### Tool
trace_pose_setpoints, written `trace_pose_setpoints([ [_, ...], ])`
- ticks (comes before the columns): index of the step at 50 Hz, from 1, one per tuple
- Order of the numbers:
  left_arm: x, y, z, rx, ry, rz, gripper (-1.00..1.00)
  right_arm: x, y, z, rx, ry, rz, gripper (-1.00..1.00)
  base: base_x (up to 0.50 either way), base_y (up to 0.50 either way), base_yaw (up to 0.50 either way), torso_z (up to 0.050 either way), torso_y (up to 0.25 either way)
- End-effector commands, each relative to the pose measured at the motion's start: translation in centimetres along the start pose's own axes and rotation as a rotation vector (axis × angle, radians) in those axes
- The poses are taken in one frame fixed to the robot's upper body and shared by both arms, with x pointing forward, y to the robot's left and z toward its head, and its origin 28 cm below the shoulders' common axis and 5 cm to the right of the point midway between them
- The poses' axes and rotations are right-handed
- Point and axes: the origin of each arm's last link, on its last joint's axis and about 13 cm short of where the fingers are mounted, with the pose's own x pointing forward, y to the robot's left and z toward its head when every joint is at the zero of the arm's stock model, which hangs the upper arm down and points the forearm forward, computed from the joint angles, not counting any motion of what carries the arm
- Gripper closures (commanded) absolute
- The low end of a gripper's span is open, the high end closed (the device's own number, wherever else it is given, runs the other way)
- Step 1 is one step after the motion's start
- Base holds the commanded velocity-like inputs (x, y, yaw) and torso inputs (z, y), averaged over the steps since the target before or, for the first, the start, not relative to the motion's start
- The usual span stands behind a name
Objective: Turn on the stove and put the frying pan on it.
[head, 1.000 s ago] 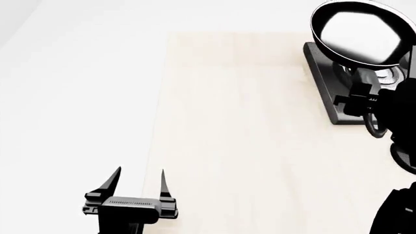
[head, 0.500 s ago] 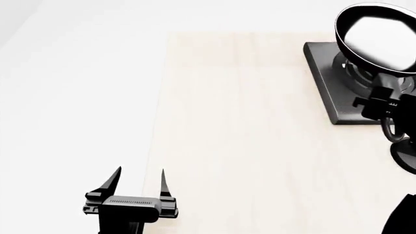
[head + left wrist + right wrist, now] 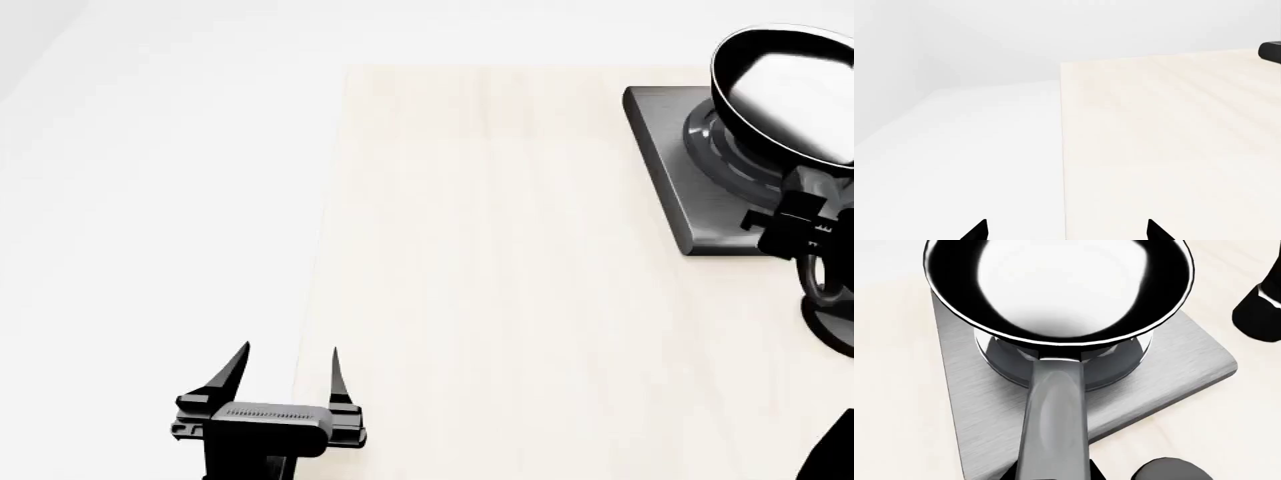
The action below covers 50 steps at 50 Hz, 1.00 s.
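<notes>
**Q:** Pale wooden tabletop [image 3: 507, 300] under white surroundings: what is the step, and how should it be done well?

**A:** I am setting the small round black frying pan with the shiny inside and thin light rim [image 3: 1057, 290] onto the flat square dark-grey stove slab [image 3: 1181, 375]. In my right wrist view the pan sits over the raised ring burner [image 3: 1121, 370], its bowl covering most of the rings; whether its base touches them I cannot tell. I judge the good course is to keep the bowl level and centred over the rings, lower straight down, and let go only once the pan's weight rests there. A round black shape [image 3: 1173, 470] beside the slab may be the knob; it is cut off at the frame edge.

**Q:** And your grippers?

**A:** My right gripper [image 3: 801, 225] has the pan's long handle [image 3: 1054, 425] running into it, so I judge it clamped on the handle, though the fingertips are hidden. My left gripper [image 3: 290, 372] hangs near the table's left edge, well apart from the stove, jaws spread, holding and touching nothing.
</notes>
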Motion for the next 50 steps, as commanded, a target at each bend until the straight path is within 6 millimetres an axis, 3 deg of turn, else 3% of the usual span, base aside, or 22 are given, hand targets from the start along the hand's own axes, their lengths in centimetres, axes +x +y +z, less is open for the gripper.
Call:
trace_pose_setpoints([
  [1, 0.0, 0.0, 0.0, 0.002, 0.0, -0.001, -1.0, 0.1, -0.1, 0.4, 0.004, -0.036, -0.002, 1.0, 0.0, 0.0, 0.0, 0.0, 0.0],
  [15, 0.0, 0.0, 0.0, 0.001, 0.0, 0.0, -1.0, 0.6, 0.8, 0.3, -0.012, -0.029, 0.022, 1.0, 0.0, 0.0, 0.0, 0.001, 0.001],
  [50, 0.0, 0.0, 0.0, 0.003, -0.002, 0.0, -1.0, 1.1, 0.1, -0.5, 0.009, -0.008, -0.004, 1.0, 0.0, 0.0, 0.0, 0.001, 0.002],
])
